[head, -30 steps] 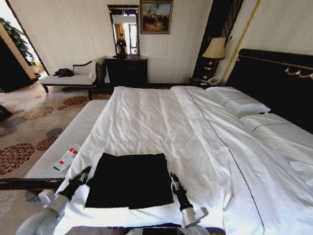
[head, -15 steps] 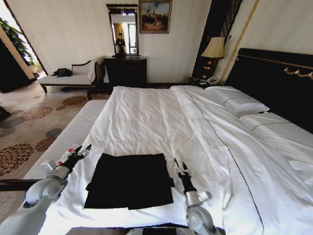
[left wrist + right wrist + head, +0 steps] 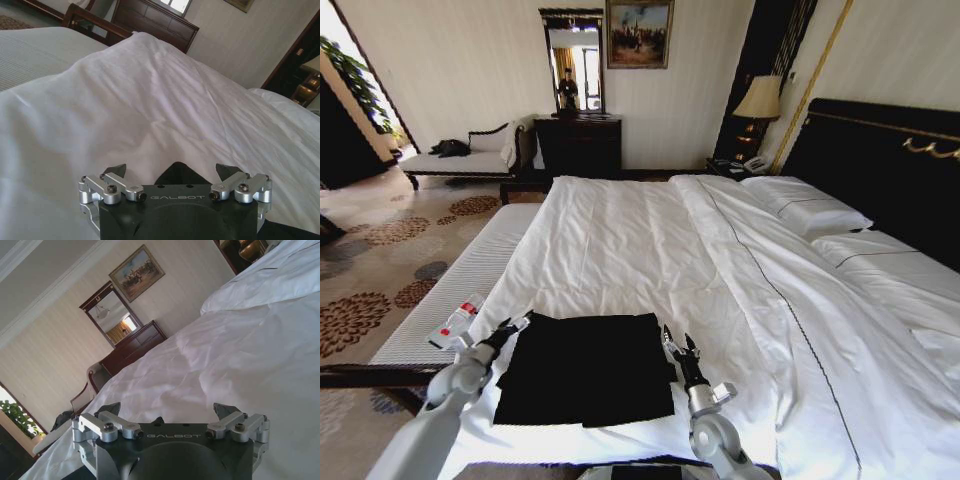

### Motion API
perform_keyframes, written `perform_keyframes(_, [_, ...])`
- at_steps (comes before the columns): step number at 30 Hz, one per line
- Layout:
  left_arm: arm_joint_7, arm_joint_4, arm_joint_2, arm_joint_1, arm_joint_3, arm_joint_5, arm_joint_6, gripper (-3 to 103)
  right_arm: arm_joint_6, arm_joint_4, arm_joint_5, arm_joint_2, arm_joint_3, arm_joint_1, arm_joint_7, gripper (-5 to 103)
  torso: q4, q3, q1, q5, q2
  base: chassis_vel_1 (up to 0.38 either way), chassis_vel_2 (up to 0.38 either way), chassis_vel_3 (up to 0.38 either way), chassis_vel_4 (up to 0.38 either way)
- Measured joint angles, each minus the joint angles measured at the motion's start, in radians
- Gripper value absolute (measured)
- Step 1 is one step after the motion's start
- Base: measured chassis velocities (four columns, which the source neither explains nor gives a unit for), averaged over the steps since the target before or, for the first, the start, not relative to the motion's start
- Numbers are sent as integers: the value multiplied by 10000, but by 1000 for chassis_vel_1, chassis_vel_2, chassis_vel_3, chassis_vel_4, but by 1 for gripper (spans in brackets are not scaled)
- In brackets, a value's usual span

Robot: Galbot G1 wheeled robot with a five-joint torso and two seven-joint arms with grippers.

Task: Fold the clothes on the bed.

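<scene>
Our left arm reaches up from the lower left of the head view, elbow low, with the left gripper (image 3: 508,328) at the near left edge of the bed (image 3: 620,230); its fingers (image 3: 116,169) stand apart and grip nothing. Our right arm rises from below, forearm nearly upright in the head view, and the right gripper (image 3: 677,345) has its fingers (image 3: 111,407) spread as well, empty. Between the two sets of fingers lies the black T-shirt (image 3: 586,366), folded into a rough rectangle on the white duvet (image 3: 610,250), its left edge just beside our left fingers and its right edge just beside our right ones. From the left wrist we see a dark point of the shirt just past the fingers. The right wrist view adds a gilt-framed painting (image 3: 137,273) and a mirror (image 3: 111,313) far beyond our fingers.
</scene>
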Motion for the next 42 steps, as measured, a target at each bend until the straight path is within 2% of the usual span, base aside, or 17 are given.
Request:
perform_keyframes(4, [29,220,-141,-340,337,185,-64,103,-7,-112,-29,14,-10,21,0,100,0,0,0,1,0,0,0,0,0])
perform_keyframes(7, [26,399,-249,-605,538,274,-90,93,-8,-151,-29,1,17,42,5,100,0,0,1,1,0,0,0,0,0])
perform_keyframes(8, [26,399,-249,-605,538,274,-90,93,-8,-151,-29,1,17,42,5,100,0,0,1,1,0,0,0,0,0])
perform_keyframes(10, [-15,496,-288,-708,619,305,-90,82,-8,-158,-18,-13,38,66,14,100,0,0,0,0,0,0,0,0,0])
perform_keyframes(13, [-59,563,-303,-752,659,324,-83,77,-9,-190,-9,-22,58,89,22,100,0,0,1,0,0,0,0,0,0])
perform_keyframes(17, [-186,653,-312,-762,637,304,19,55,-8,-258,5,-22,75,131,32,100,1,0,0,0,0,0,0,0,0])
perform_keyframes(19, [-195,657,-316,-744,608,285,31,55,-9,-273,6,-20,75,137,34,100,0,0,0,0,0,0,0,0,0])
perform_keyframes(21, [-220,657,-333,-685,546,252,75,44,-9,-305,8,-19,75,159,37,100,0,-1,0,0,0,0,0,0,0])
perform_keyframes(22, [-220,657,-333,-685,546,252,75,44,-9,-305,8,-19,75,159,37,100,0,-1,0,0,0,0,0,0,0])
perform_keyframes(26, [-260,704,-390,-618,435,253,117,23,-8,-365,8,-14,59,200,45,100,0,-1,0,0,0,0,0,0,0])
perform_keyframes(27, [-260,704,-390,-618,435,253,117,23,-8,-365,8,-14,59,200,45,100,0,-1,0,0,0,0,0,0,0])
perform_keyframes(29, [-275,710,-414,-616,360,246,122,12,-8,-373,8,-12,59,218,55,100,0,-1,0,-2,0,0,0,0,0])
perform_keyframes(30, [-275,710,-414,-616,360,246,122,12,-8,-373,8,-12,59,218,55,100,0,-1,0,-2,0,0,0,0,0])
perform_keyframes(31, [-300,710,-419,-619,309,223,131,7,-8,-377,10,-13,62,233,77,100,0,-1,0,-2,1,0,0,0,0])
perform_keyframes(34, [-367,726,-401,-639,120,106,158,2,-11,-378,62,-43,91,302,159,100,-1,-1,0,-2,1,0,0,0,0])
perform_keyframes(39, [-385,734,-290,-633,-180,-50,170,2,-111,-384,341,-91,123,484,248,100,-1,-1,0,-2,1,0,0,0,0])
perform_keyframes(42, [-392,728,-124,-594,-553,-249,174,2,-375,-369,910,-182,133,861,434,100,0,-1,0,-2,1,0,0,0,0])
